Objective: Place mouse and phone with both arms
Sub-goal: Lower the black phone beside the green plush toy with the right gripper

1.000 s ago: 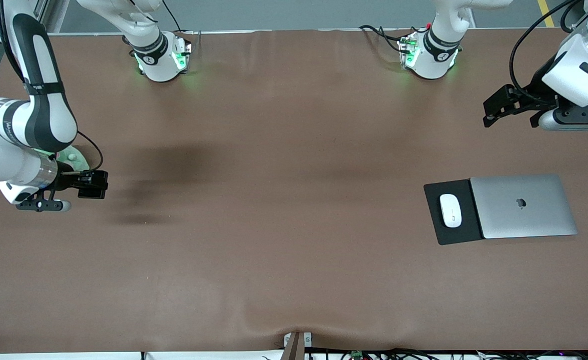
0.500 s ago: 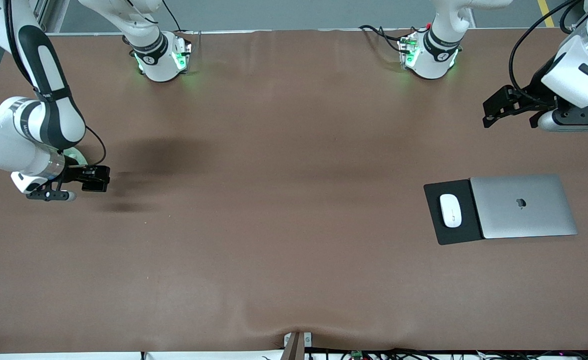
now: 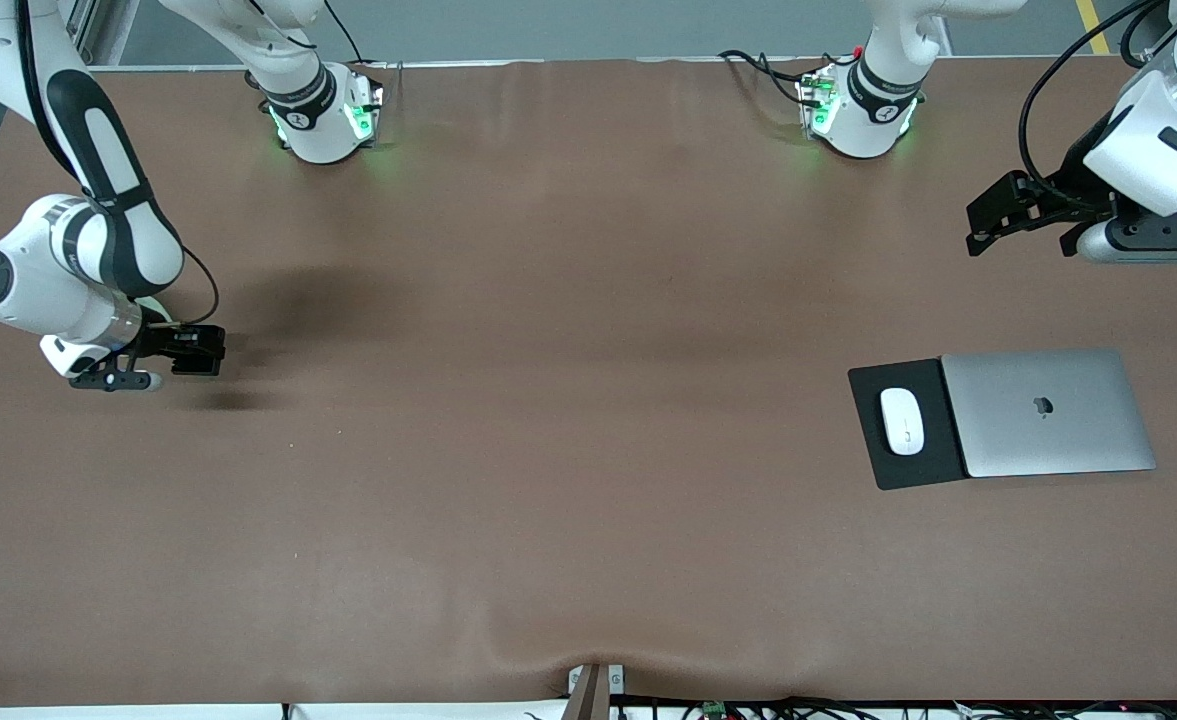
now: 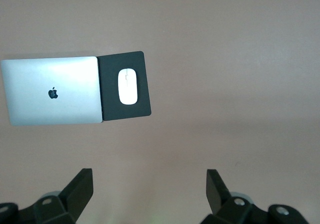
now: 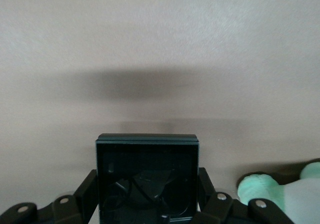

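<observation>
The mouse [image 3: 902, 420] lies on a black pad [image 3: 906, 424] beside a closed silver laptop [image 3: 1046, 412] toward the left arm's end of the bench [image 3: 548, 400], so that half of the job looks done. The left gripper [image 3: 993, 212] waits in the air over bare bench, farther from the front camera than the laptop, its fingers [image 4: 75, 191] spread wide and empty.

The phone [image 5: 147, 179] is not yet down. The right gripper [image 3: 193, 350] hangs low over the right arm's end of the bench, its fingers [image 5: 85, 191] pinching the black slab by its sides, one short edge pointing outward. A pale green object [image 5: 280, 189] lies on the bench just beside that wrist; what it is cannot be told. By the look of it, setting the phone down and letting go is all that remains.

The only brand mark readable is the apple logo [image 3: 1043, 405] on the laptop's lid, also plain in the left wrist view. No writing on the phone, mouse or pad can be made out.
</observation>
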{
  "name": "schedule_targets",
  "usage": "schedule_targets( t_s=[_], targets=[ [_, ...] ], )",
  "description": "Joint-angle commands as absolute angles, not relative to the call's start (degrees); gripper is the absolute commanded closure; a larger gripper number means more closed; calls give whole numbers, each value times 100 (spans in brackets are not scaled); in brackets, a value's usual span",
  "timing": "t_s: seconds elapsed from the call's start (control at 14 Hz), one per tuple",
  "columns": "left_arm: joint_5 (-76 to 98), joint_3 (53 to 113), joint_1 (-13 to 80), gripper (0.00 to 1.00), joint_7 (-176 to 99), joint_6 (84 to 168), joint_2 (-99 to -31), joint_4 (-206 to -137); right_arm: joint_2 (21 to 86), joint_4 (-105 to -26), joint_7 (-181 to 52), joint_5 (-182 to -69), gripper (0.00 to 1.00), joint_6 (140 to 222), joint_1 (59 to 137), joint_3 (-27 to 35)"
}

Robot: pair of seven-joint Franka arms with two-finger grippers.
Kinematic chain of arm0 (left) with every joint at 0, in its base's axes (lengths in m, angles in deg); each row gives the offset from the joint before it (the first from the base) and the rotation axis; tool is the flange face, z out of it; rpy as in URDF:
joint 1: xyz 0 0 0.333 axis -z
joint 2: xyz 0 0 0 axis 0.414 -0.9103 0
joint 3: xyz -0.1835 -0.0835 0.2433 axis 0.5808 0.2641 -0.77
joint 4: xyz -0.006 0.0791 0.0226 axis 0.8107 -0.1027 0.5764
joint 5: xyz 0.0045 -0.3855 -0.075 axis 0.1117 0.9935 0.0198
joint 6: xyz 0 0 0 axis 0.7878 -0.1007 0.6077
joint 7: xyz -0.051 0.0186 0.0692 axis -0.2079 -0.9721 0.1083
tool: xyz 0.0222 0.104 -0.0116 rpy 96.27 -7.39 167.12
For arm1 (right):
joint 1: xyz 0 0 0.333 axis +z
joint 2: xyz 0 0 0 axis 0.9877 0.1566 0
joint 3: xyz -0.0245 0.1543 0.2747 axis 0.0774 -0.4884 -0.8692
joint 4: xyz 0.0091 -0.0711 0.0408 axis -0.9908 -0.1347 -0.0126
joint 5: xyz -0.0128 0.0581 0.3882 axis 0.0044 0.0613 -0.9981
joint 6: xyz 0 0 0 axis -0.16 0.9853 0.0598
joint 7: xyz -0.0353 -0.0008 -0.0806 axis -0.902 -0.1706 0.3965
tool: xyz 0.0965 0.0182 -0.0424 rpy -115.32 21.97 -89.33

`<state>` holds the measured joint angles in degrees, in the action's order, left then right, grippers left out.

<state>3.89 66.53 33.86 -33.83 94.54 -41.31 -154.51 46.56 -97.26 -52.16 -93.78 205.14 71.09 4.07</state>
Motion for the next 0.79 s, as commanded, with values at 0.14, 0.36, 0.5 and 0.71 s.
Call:
schedule_targets(
  t_s=[0.14, 0.36, 0.5, 0.71],
  targets=[
    [522, 6591, 3412, 0, -3469, 9488, -4114, -15452, 4730, -9849, -5149, -9340, 95, 20729, 6974, 285],
    [530, 6591, 3395, 0, -3477, 9496, -4097, -15443, 4818, -9858, -5149, -9401, 75, 20886, 6965, 285],
    [592, 6591, 3395, 0, -3495, 9514, -4106, -15443, 4889, -9849, -5149, -9401, 65, 20939, 6974, 285],
    [583, 6582, 3386, 0, -3469, 9505, -4106, -15434, 4976, -9849, -5140, -9401, 39, 21044, 6992, 285]
  ],
)
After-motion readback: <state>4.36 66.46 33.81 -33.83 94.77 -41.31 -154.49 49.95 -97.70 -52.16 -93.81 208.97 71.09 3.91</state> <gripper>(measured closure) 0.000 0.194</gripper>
